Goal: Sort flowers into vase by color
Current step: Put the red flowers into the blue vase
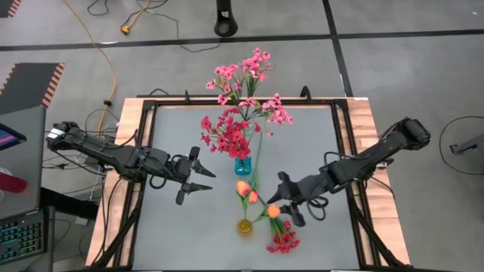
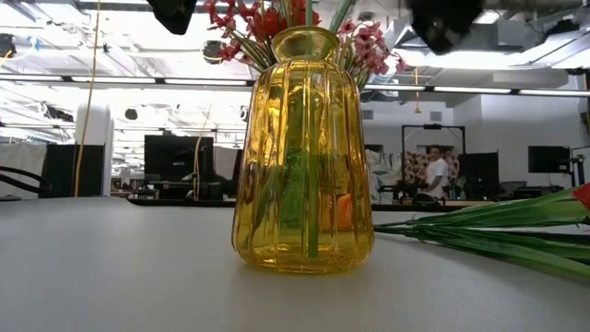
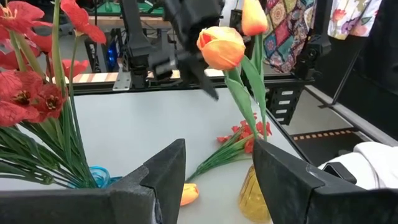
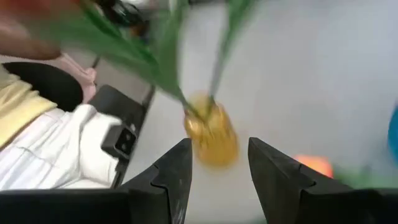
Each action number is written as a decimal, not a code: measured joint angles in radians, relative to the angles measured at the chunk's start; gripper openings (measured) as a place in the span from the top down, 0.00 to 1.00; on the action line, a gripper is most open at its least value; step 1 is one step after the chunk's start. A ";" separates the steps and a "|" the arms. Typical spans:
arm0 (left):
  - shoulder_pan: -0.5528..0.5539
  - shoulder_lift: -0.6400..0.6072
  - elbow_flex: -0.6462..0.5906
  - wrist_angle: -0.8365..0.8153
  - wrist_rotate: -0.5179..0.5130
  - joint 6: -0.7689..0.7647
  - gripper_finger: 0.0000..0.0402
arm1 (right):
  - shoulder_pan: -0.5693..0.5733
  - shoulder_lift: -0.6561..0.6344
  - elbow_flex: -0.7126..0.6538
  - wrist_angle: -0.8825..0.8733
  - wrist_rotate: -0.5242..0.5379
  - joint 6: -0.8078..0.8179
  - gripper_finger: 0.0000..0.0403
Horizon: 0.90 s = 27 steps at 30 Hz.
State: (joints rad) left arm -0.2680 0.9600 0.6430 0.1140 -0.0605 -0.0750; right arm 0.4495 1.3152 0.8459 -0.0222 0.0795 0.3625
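Observation:
A yellow glass vase (image 1: 244,225) (image 2: 302,148) stands near the table's front middle and holds two orange tulips (image 3: 221,46). A third orange bud (image 3: 188,193) lies on the table beside it. Behind it a blue vase (image 1: 242,165) holds red and pink sprays (image 1: 231,132). One red spray (image 1: 282,240) lies flat on the table to the right of the yellow vase. My right gripper (image 1: 276,193) (image 4: 219,149) hovers open just right of the tulips, above the yellow vase, with nothing between its fingers. My left gripper (image 1: 198,181) (image 3: 219,149) hangs open to the left of the vases.
The grey table top (image 1: 189,242) has bare room at its front left and far right. A wooden border and black rails (image 1: 344,151) frame it. Cables and a keyboard (image 1: 19,234) lie off the table's left side. A person (image 2: 435,173) stands far back in the room.

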 joint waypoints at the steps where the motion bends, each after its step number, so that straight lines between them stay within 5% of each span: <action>1: 0.000 0.000 0.000 -0.002 0.000 0.000 0.57 | 0.004 0.011 0.000 -0.026 0.000 0.051 0.54; 11: 0.000 0.000 0.000 -0.004 0.000 0.000 0.57 | 0.011 0.180 0.000 -0.078 -0.047 0.430 0.54; 27: 0.000 0.000 0.000 -0.004 0.000 0.000 0.57 | -0.001 0.339 0.000 -0.077 -0.086 0.513 0.59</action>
State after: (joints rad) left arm -0.2680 0.9600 0.6430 0.1097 -0.0605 -0.0746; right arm 0.4484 1.6543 0.8459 -0.0996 -0.0067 0.8751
